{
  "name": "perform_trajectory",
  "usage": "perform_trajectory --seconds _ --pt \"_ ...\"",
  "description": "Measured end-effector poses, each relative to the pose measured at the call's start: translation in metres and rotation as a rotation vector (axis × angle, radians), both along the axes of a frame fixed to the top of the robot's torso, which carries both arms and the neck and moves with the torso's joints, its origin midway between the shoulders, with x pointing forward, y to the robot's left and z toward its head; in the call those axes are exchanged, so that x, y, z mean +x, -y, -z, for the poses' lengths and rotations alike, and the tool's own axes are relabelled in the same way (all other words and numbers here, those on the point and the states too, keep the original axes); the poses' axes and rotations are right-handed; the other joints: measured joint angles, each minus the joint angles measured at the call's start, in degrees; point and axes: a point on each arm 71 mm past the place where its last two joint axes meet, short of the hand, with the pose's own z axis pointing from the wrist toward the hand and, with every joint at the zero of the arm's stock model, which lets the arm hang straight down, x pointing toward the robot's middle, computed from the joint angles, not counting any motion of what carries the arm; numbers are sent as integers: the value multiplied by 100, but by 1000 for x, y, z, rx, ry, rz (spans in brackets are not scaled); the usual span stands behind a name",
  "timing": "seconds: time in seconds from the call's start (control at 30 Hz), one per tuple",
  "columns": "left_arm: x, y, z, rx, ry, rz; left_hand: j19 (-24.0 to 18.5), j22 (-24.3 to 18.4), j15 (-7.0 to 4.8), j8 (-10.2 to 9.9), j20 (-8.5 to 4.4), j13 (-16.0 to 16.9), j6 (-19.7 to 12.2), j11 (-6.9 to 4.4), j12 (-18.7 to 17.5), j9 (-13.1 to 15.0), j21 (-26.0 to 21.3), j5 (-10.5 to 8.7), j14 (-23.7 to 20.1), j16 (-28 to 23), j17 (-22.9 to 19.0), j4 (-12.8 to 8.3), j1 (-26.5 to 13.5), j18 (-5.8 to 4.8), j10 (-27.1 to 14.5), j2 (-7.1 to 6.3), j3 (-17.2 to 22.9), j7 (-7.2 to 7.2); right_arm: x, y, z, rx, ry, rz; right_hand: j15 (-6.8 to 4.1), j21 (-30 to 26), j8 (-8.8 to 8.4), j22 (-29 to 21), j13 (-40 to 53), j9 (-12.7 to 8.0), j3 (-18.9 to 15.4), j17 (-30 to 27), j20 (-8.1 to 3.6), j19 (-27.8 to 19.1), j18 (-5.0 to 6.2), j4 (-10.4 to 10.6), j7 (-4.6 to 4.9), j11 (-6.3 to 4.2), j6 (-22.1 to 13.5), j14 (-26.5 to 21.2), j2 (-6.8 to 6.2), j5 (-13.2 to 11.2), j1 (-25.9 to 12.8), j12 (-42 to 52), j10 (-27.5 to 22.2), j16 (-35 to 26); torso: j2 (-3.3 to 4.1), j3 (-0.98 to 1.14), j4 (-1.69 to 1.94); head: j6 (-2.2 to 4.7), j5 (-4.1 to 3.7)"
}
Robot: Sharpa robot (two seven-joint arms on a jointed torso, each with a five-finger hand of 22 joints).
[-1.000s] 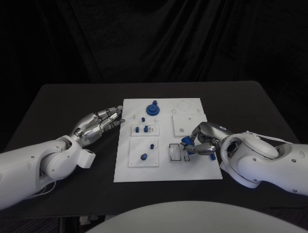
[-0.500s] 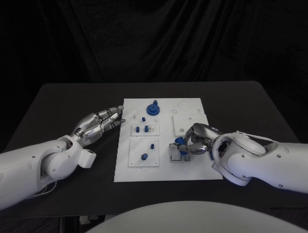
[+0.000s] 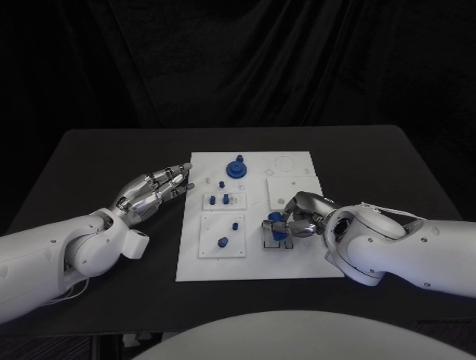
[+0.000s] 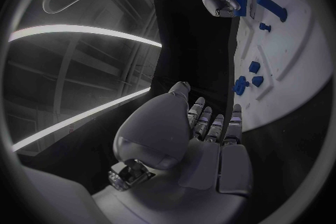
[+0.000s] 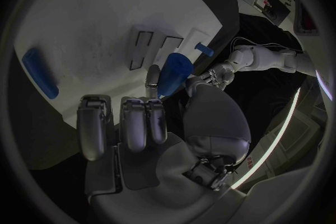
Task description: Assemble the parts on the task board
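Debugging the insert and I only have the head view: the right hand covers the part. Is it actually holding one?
Observer: Yes. The right wrist view shows the right hand pinching a blue part between the thumb and a finger.
Operator: Is it in a slot?
Observer: Not yet. The two rectangular slots show just past the part.
Operator: Is the left hand empty?
Observer: In the left wrist view, the left hand has straight fingers and nothing in it.

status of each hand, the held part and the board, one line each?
right hand: holds a blue part over the board's near right area.
blue part: pinched in the right hand, above the slots.
left hand: holds nothing, fingers apart, beside the board's left edge.
task board: flat on the table, several blue parts on it.
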Motion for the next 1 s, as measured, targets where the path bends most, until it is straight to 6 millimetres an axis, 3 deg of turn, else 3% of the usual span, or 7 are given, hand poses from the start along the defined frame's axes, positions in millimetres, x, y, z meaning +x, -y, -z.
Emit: perform_trajectory --seconds 0.27,0.67,0.8,0.9,1.0 --pt "0 0 0 1 0 0 0 0 0 0 0 0 0 0 0 0 0 0 0 0 0 1 0 0 0 0 1 0 0 -1 1 -5 -6 -7 4 -21 -45 0 0 55 -414 0 21 21 0 13 21 5 22 4 55 -392 -168 0 5 0 0 1 -2 0 8" --pt "1 -1 1 2 -1 -1 0 -1 0 0 0 -1 0 0 0 -1 0 0 0 0 0 16 0 1 0 0 16 0 0 1 1 -10 -3 -12 4 -53 -67 -1 0 81 -531 0 21 21 1 20 21 5 22 4 75 -480 -235 0 5 0 0 1 -3 0 24" --pt "1 -1 1 2 -2 -1 0 -1 0 0 0 -1 0 0 0 -1 0 0 0 0 0 16 0 0 0 0 16 0 0 4 -1 2 20 -11 5 -55 -160 -1 0 113 -546 0 21 21 1 5 79 6 -38 4 119 -290 64 0 5 0 0 2 -3 0 36" --pt "1 -1 1 2 -2 -1 0 -1 0 0 0 -1 0 0 0 -1 0 0 0 0 0 1 0 0 0 0 31 0 0 7 -4 19 62 -14 86 -107 -365 -1 0 11 -578 0 85 24 -1 -13 177 118 -323 4 20 -37 616 0 17 0 0 2 -3 0 43" --pt "0 -2 1 3 -2 -2 0 -1 0 0 0 -1 0 0 0 -1 0 0 0 0 0 0 0 0 0 0 31 0 0 11 -10 35 133 -23 215 -173 -598 -1 0 -195 -643 0 173 30 0 -13 311 252 -653 7 -56 36 1047 0 4 0 1 2 -3 0 55"
